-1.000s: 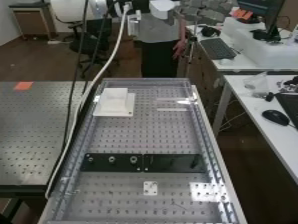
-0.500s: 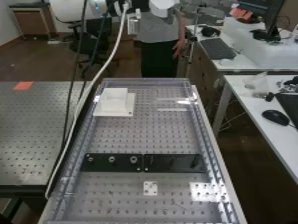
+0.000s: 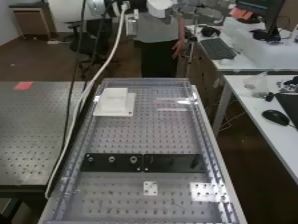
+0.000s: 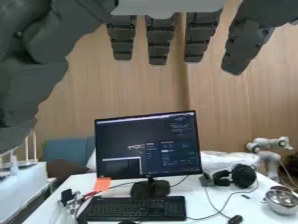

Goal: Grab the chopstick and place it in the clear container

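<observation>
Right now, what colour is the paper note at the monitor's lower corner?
The paper note is orange, clearest in the wrist view.

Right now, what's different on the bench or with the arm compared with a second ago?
The arm's wrist end edged slightly up and left in the high view. The robot hand holds nothing. The white block and black plates stayed put.

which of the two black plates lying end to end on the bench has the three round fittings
The left plate in the high view, on the same side as the white stand; the right plate has no such row.
</observation>
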Controlling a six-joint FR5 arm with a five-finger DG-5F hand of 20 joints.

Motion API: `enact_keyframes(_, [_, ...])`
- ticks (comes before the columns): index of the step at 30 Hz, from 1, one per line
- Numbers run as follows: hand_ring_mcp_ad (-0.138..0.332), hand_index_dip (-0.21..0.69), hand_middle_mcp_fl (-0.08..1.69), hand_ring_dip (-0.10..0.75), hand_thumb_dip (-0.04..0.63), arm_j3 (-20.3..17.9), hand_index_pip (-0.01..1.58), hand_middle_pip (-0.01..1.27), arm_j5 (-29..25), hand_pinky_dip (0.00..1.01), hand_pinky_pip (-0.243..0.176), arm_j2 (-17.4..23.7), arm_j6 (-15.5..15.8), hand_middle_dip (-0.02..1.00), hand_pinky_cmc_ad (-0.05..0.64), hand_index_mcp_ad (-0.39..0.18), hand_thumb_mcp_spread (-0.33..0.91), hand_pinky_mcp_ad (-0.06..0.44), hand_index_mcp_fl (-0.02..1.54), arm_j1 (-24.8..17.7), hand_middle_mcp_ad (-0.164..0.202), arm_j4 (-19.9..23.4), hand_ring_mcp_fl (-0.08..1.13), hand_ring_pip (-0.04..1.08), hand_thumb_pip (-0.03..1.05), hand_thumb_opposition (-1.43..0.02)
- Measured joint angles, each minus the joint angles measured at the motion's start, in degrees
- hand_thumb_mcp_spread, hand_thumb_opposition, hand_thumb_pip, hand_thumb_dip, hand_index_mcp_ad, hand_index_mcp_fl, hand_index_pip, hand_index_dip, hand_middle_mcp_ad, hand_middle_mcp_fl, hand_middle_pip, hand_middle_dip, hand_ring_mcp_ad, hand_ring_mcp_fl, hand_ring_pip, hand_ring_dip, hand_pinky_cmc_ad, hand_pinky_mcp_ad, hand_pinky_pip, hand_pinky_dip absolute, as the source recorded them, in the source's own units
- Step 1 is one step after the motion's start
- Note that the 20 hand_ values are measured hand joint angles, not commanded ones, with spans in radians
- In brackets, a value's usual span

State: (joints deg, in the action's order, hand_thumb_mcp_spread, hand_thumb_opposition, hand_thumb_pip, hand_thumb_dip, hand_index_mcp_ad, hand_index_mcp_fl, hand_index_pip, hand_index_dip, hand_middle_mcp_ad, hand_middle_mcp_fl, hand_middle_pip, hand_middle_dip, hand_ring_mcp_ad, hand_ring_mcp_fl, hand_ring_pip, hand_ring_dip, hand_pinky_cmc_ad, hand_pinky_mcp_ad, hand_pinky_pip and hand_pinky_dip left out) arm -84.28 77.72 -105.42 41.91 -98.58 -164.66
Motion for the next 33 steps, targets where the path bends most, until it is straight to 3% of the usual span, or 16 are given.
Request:
enact_keyframes(10, [0.134,0.169,0.01,0.082,0.003,-0.35,0.06,0.12,-3.72,0.15,-0.126,0.19,0.03,0.15,0.476,-0.126,0.19,0.326,0.04,-0.49,0.038,0.25,0.01,0.08,0.40,-0.68])
enact_keyframes(33, [0.134,0.169,0.01,0.079,0.002,-0.63,0.06,0.12,-2.68,0.15,-0.126,0.25,-0.26,0.15,0.478,-0.126,0.19,0.328,0.04,-0.33,0.038,0.81,0.01,0.08,0.40,-0.68])
